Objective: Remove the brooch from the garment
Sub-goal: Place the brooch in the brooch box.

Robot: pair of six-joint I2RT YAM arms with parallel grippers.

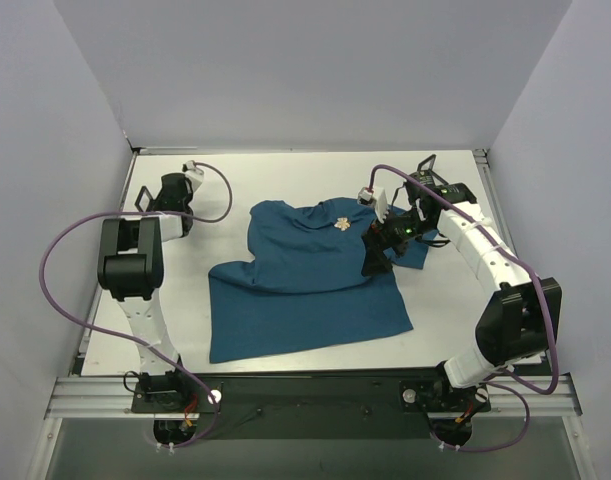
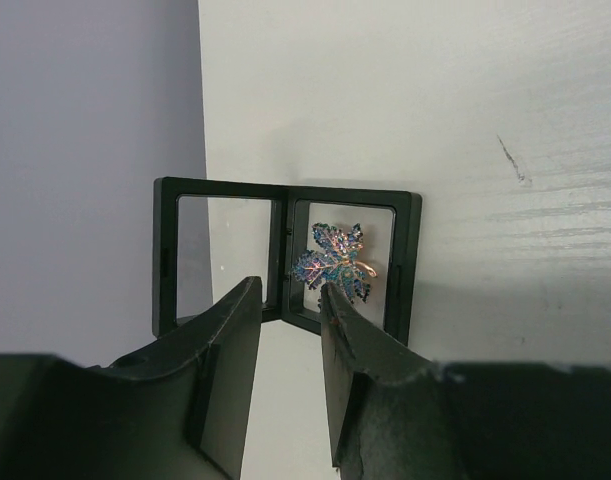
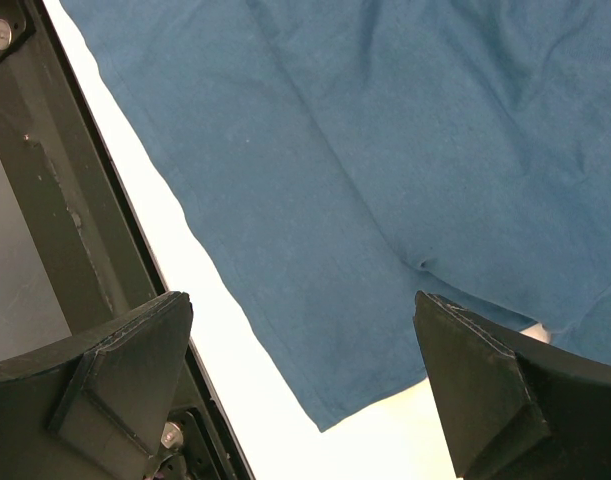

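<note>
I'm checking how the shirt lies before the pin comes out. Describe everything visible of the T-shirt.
The T-shirt is dark teal-blue, looks like soft cotton, short-sleeved. It lies spread on the white table, hem toward the arm bases, upper part rumpled and folded over. A tiny gold-orange brooch sits near its collar. The open right gripper hangs over its edge; there is no contact.

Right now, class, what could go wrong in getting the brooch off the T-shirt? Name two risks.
1. The right fingers stand wide open over plain cloth near the edge of the T-shirt, with the brooch outside that camera's view; closing there would likely pinch only air.
2. Nothing holds the loose, creased T-shirt down: the left fingers are away at the black frame, so tugging the brooch may lift the cloth too.
</note>
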